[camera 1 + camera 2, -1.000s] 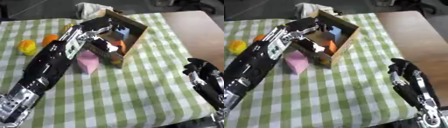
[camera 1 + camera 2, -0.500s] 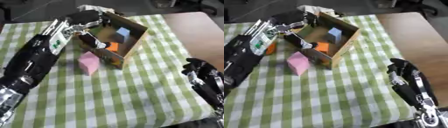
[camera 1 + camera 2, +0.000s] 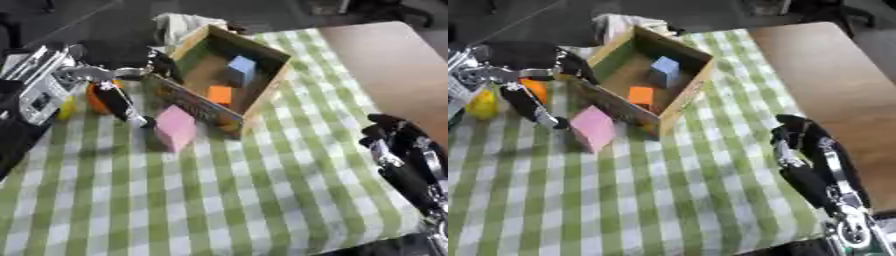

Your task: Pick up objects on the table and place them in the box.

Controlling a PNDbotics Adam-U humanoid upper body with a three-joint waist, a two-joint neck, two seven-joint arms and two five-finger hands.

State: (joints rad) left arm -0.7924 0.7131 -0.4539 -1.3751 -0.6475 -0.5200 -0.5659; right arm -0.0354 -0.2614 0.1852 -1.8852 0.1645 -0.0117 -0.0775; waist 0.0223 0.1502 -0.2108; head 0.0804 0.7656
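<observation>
**Left robot hand beside the pink block, two pieces already boxed**

While the box already holds two pieces, more wait outside it on the checked tabletop (image 3: 262,200). At the far left, a yellow thing (image 3: 481,106) and an orange thing (image 3: 535,89) lie partly behind the left robot hand (image 3: 118,97), on its outer side. That hand hangs with one long finger (image 3: 122,106) reaching down toward the cloth, its tip just beside the pink block (image 3: 174,127). The hand holds nothing that I can see, but whether its other fingers are curled or relaxed I cannot tell.

The pink block sits just inward of that fingertip, to the hand's right, between the hand and the near wall of the box (image 3: 197,102). It stands up on the cloth, leaning a little, with its broad face turned up toward the camera. The left hand is by far the nearer one, so the next pick probably falls to it, reaching a short way to its right.

Beyond the block, the open cardboard box lies askew, one corner toward the robot. Inside are a blue block (image 3: 240,70) near the far side and an orange block (image 3: 220,94) nearer the robot, apart from each other.

At the lower right, the right robot hand (image 3: 398,150) rests idle, well apart from everything, fingers relaxed and holding nothing.
</observation>
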